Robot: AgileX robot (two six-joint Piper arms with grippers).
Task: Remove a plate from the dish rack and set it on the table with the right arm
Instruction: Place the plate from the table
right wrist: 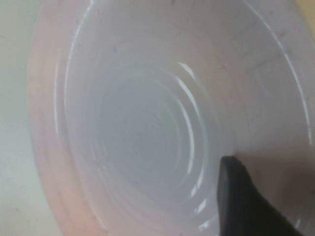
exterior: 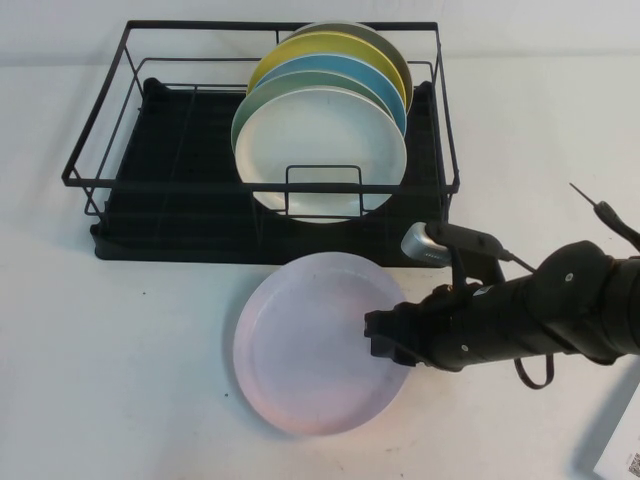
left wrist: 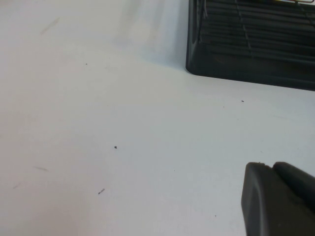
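Observation:
The pale pink plate point(exterior: 310, 345) lies low over the white table point(exterior: 120, 350), just in front of the black dish rack point(exterior: 200, 183). My right gripper point(exterior: 385, 335), at the end of the black right arm point(exterior: 560, 305), is part open around the plate's right rim. In the right wrist view the plate point(right wrist: 138, 123) fills the picture, with one black finger point(right wrist: 238, 194) lying on its inner side; the other finger is hidden. My left gripper point(left wrist: 268, 169) shows only in the left wrist view, shut and empty, above the bare table point(left wrist: 123, 123) near the rack's tray corner point(left wrist: 246, 54).
Several plates stand upright in the rack's right half: a cream-white one point(exterior: 320, 140) in front, then pale green point(exterior: 262, 95), blue point(exterior: 350, 70), yellow point(exterior: 310, 50) and a grey-green one point(exterior: 385, 45). A white card point(exterior: 625, 440) lies at the table's front right corner.

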